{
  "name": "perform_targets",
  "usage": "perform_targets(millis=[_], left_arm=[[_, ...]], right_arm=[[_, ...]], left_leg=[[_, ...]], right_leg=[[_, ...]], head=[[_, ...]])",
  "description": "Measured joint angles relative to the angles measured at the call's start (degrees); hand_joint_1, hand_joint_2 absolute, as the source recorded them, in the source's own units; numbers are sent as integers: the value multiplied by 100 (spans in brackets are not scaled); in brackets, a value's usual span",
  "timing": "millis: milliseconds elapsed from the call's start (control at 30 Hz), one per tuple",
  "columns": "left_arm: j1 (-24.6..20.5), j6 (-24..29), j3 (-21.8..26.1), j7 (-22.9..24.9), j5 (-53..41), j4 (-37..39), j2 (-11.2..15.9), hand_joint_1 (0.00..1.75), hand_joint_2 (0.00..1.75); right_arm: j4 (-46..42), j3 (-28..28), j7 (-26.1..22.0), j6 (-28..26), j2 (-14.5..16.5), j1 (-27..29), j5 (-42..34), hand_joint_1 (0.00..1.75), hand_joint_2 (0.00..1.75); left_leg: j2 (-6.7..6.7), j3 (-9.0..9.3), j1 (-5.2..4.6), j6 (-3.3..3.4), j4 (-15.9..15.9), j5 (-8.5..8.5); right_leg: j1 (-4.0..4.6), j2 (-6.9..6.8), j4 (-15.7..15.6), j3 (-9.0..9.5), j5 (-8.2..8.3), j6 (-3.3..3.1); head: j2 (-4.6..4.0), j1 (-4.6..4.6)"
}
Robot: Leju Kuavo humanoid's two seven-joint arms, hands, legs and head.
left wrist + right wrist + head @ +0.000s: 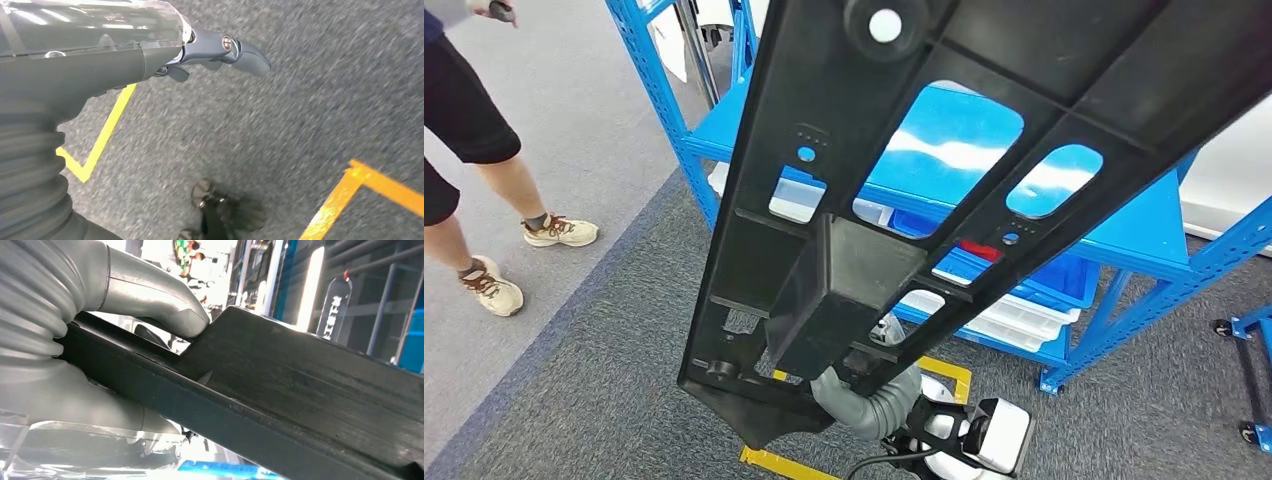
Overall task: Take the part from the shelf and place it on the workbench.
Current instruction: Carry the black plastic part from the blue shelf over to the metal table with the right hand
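Before blue shelf, right hand grips part.

Grey carpet with yellow floor tape; a person's legs nearby.

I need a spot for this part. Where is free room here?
Bare carpet lies between the blue shelf and the person's shoes. The shelf's lower level is crowded with bins. The black part, gripped by the right hand, hides the middle.

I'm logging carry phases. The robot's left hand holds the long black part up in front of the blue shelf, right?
Not quite: the right hand grips the black part, as the right wrist view shows. The left hand hangs over the carpet with nothing in it. The part is indeed in front of the blue shelf.
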Motion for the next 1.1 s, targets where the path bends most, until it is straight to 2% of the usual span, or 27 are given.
perform_targets(millis=[33, 67, 100, 133, 167, 200, 233, 267, 300, 333, 367, 433, 467, 500, 567, 633, 700, 733, 767, 800, 833, 867, 933, 967, 1000, 1067, 1100], left_arm=[[14, -62, -1, 6, -17, 3, -9, 0, 175], [32, -133, -2, 13, -30, 7, -26, 0, 175], [42, -202, -3, 21, -34, 10, -44, 0, 175], [39, -246, -4, 30, -41, 13, -58, 0, 175], [29, -262, -5, 40, -54, 14, -73, 0, 175], [14, -267, -5, 48, -64, 15, -84, 0, 175], [4, -274, -5, 53, -73, 15, -97, 0, 175], [6, -281, -5, 61, -79, 16, -109, 0, 175], [16, -290, -5, 73, -77, 17, -121, 0, 175], [26, -302, -5, 89, -75, 17, -130, 0, 175], [34, -315, -5, 104, -73, 18, -137, 0, 175], [21, -339, -5, 125, -71, 18, -147, 0, 175], [10, -343, -4, 137, -70, 18, -151, 0, 175], [7, -342, -1, 155, -68, 19, -155, 0, 175], [30, -338, 7, 208, -69, 22, -162, 0, 175], [48, -347, 12, 256, -79, 25, -173, 0, 175], [31, -354, 13, 279, -85, 25, -182, 0, 175], [20, -354, 15, 281, -85, 25, -182, 0, 175], [15, -352, 20, 282, -83, 25, -181, 0, 175], [16, -347, 32, 284, -79, 25, -180, 0, 175], [19, -338, 48, 287, -69, 25, -178, 0, 175], [21, -325, 66, 294, -55, 25, -176, 0, 175], [17, -294, 101, 311, -27, 25, -174, 0, 175], [12, -283, 116, 317, -19, 25, -169, 0, 175], [15, -275, 131, 320, -17, 25, -165, 0, 175], [45, -271, 162, 323, -24, 25, -153, 0, 175], [67, -272, 177, 323, -32, 25, -155, 0, 175]], right_arm=[[-30, -10, 1, -10, -11, 29, 20, 175, 175], [-56, -15, 1, -18, -20, 52, 39, 175, 175], [-80, -17, 1, -23, -27, 73, 51, 175, 175], [-102, -19, -1, -26, -34, 99, 58, 175, 175], [-116, -20, -2, -32, -46, 130, 60, 175, 175], [-123, -19, -1, -39, -61, 162, 56, 175, 175], [-125, -16, 0, -44, -78, 192, 52, 175, 175], [-125, -10, 2, -48, -96, 215, 49, 175, 175], [-125, -3, 3, -43, -110, 228, 46, 175, 175], [-124, 4, 3, -36, -120, 236, 46, 175, 175], [-124, 10, 3, -29, -126, 238, 46, 175, 175], [-124, 25, 3, -15, -131, 233, 46, 175, 175], [-124, 33, 3, -6, -134, 226, 46, 175, 175], [-123, 43, 3, 2, -139, 219, 46, 175, 175], [-117, 56, 3, 10, -149, 194, 45, 175, 175], [-108, 62, 2, 11, -153, 168, 37, 175, 175], [-91, 62, 2, 40, -162, 159, 17, 175, 175], [-73, 63, 2, 66, -167, 160, 2, 175, 175], [-52, 66, 3, 93, -171, 159, -12, 175, 175], [-30, 72, 3, 118, -173, 155, -27, 175, 175], [-12, 79, 3, 142, -172, 147, -40, 175, 175], [0, 87, 4, 165, -170, 134, -50, 175, 175], [12, 98, 3, 204, -164, 104, -62, 175, 175], [14, 101, 3, 213, -160, 95, -63, 175, 175], [16, 103, 3, 215, -151, 87, -64, 175, 175], [18, 107, 5, 225, -123, 70, -66, 175, 175], [17, 109, 6, 234, -105, 57, -64, 175, 175]], left_leg=[[-53, -15, 15, -36, -12, 10], [-29, -28, 19, -67, 4, -3], [67, -66, 17, -97, 92, -63], [205, -152, 14, -123, 286, -177], [372, -294, 20, -149, 602, -344], [481, -475, 30, -176, 981, -520], [537, -644, 45, -198, 1323, -648], [569, -748, 55, -212, 1531, -692], [592, -746, 61, -217, 1527, -631], [623, -627, 64, -212, 1302, -479], [691, -420, 61, -198, 918, -279], [898, -43, 3, -123, 198, -48], [959, 43, -28, -77, 18, -20], [961, 56, -59, -31, -36, -43], [834, 58, -54, 38, -65, -18], [721, 86, -26, 101, -120, 18], [601, 84, -17, 146, -139, 37], [531, 75, -21, 160, -134, 41], [453, 70, -25, 162, -126, 42], [374, 67, -26, 160, -114, 41], [293, 66, -25, 152, -96, 37], [212, 65, -22, 139, -70, 29], [58, 24, -19, 91, 7, 3], [-6, -10, -14, 57, 40, -2], [-67, -46, -3, 19, 58, 0], [-155, -86, 27, -58, 58, 17], [-77, -110, 27, -88, 97, -11]], right_leg=[[1, -60, -14, 2, 12, -24], [0, -119, -43, 18, 24, -56], [-7, -186, -73, 39, 36, -90], [-16, -260, -100, 60, 42, -118], [-7, -341, -109, 75, 40, -138], [2, -421, -110, 80, 33, -153], [10, -503, -108, 82, 25, -159], [15, -580, -106, 84, 17, -159], [16, -648, -105, 89, 8, -155], [17, -713, -105, 101, -3, -147], [19, -774, -105, 121, -18, -135], [42, -892, -105, 162, -53, -92], [52, -944, -107, 175, -66, -64], [58, -995, -110, 184, -76, -34], [47, -1048, -103, 206, -104, 32], [29, -836, 113, 134, -265, 84], [17, -541, 767, -180, -609, 102], [17, -479, 1152, -378, -762, 102], [18, -456, 1423, -525, -825, 103], [17, -447, 1502, -584, -776, 101], [12, -433, 1352, -534, -616, 96], [1, -383, 1018, -394, -390, 88], [-39, -110, 337, -106, -84, 81], [-48, 1, 148, -34, -30, 77], [-44, 64, 85, -17, -41, 67], [-27, -43, 51, -16, -22, 12], [-27, -111, 25, 1, -11, -24]], head=[[0, 0], [0, 0], [0, 0], [0, 0], [0, 0], [0, 0], [0, 0], [0, 0], [0, 0], [0, 0], [0, 0], [0, 0], [0, 0], [0, 0], [0, 0], [0, 0], [0, 0], [0, 0], [0, 0], [0, 0], [0, 0], [0, 0], [1, 0], [1, 0], [1, 1], [1, 1], [1, 0]])
